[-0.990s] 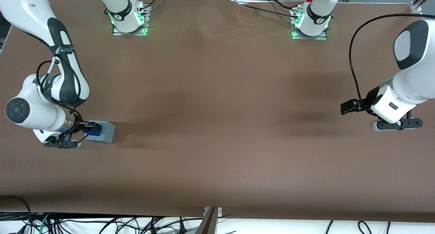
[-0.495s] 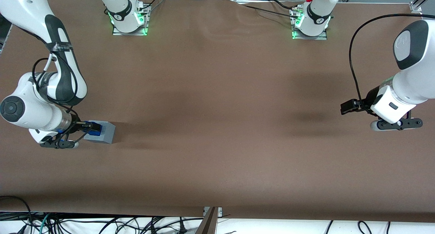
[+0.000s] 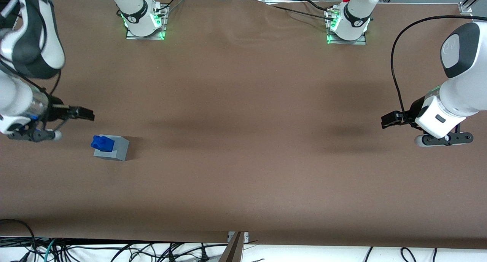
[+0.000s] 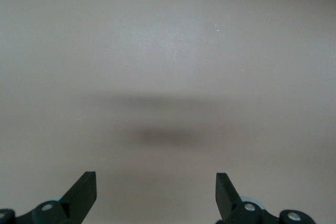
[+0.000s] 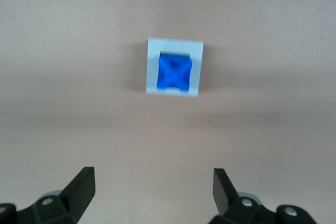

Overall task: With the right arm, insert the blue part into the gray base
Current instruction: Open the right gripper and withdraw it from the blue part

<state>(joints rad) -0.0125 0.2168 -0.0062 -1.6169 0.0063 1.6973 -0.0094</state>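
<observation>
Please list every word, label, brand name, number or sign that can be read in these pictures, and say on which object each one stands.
None can be read.
Blue part: no text shows.
Gray base: no text shows.
Round marks on the two arm bases near the green lights: too small to read.
Faint emblem on the parked arm's dark oval panel: too blurred to read.
Gripper, open, raised clear of the gray base: no label shows.

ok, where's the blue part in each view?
Front view: blue part seated in the gray base, nearer the camera than the open gripper.
Right wrist view: blue part inside the base's grey rim.
Left wrist view: not in it.
Shared landmark: the gray base.
</observation>
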